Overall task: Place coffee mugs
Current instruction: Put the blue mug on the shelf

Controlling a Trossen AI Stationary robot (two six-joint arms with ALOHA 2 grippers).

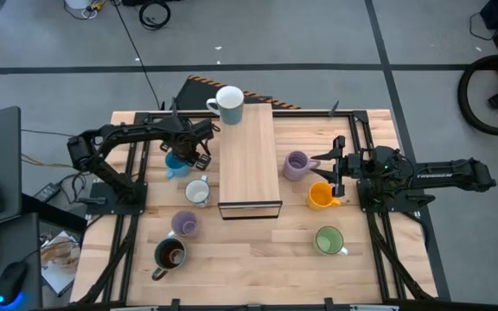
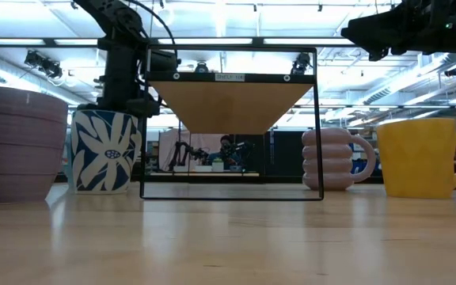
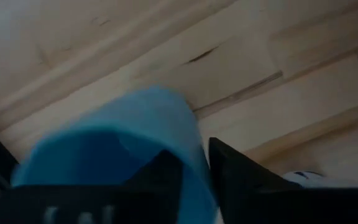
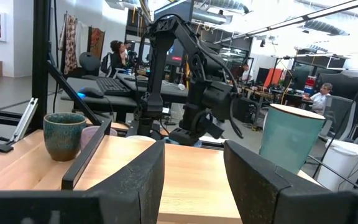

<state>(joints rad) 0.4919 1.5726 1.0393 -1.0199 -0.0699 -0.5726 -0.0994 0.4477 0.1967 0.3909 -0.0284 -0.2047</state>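
My left gripper is shut on the blue mug, left of the wooden shelf. The low view shows this arm behind a white mug with a blue pattern, which hides the blue mug. A light teal mug stands on the shelf's far end. My right gripper is open and empty, raised right of the shelf between a lilac mug and the orange mug. My left gripper holds the blue mug by its wall at the rim, one finger inside the mug and the other outside. The fingers come from above, pointing straight down. Whether the mug's base is on the table, I cannot tell.
On the table stand the patterned white mug, a second lilac mug and the dark olive mug near left, and the green mug near right. Black frame rails run along both table sides.
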